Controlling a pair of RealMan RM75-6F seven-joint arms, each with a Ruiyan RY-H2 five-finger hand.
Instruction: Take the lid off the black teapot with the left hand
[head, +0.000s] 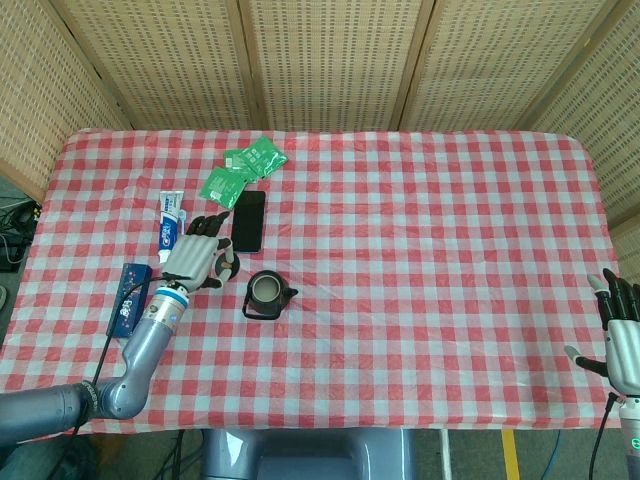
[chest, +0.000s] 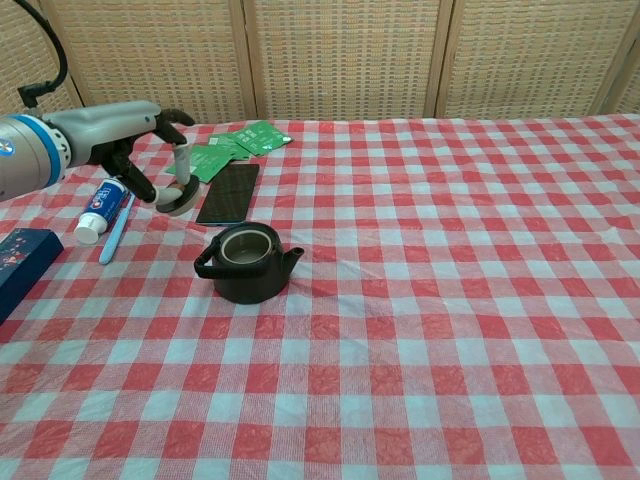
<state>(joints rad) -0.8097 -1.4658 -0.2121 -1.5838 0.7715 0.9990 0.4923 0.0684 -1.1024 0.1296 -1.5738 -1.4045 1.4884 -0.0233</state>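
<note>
One left hand (chest: 150, 150) pinches the lid (chest: 180, 195) clear of the open teapot (chest: 247, 263), off to its left above the worktop (chest: 450, 330), likely ready to set down.

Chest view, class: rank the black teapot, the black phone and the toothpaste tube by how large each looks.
1. Black teapot, though it is nearest the camera.
2. Black phone.
3. Toothpaste tube, partly hidden behind the left hand, so its rank is unsure.

Head view overhead; chest view low, frontal; both share teapot (head: 267, 294)
</note>
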